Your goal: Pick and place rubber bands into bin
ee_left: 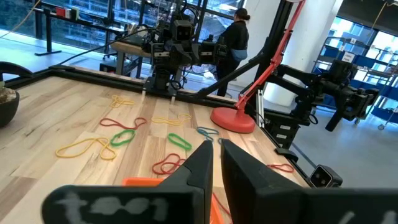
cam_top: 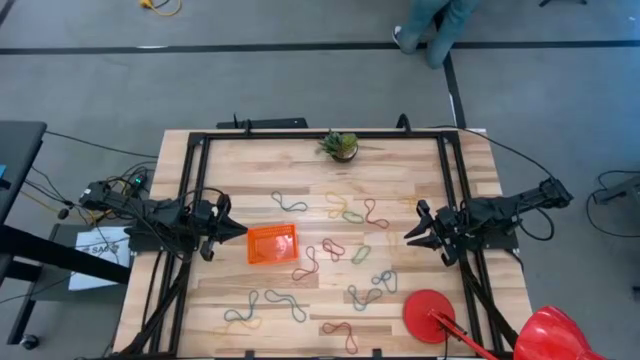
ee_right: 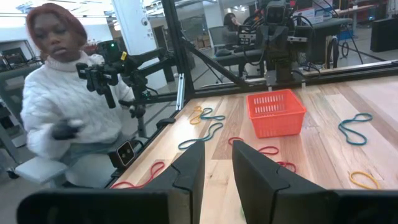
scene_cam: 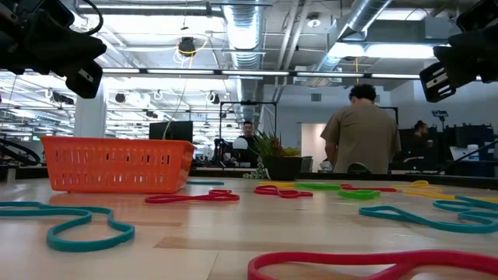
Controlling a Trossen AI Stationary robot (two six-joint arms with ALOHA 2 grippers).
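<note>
Orange bin (cam_top: 271,244) upright; rubber bands (cam_top: 340,250) scattered.

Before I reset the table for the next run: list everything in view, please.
rubber bands: many; red, green, blue, yellow; scattered on the table
bin: one, orange, left of centre, looks empty
potted plant: one, green, far edge
round base: one, red, near right corner
table: one, light wood
people: several, one in a white sweater beside the table
left gripper: shut, hovering beside the bin
right gripper: open, hovering at right
</note>
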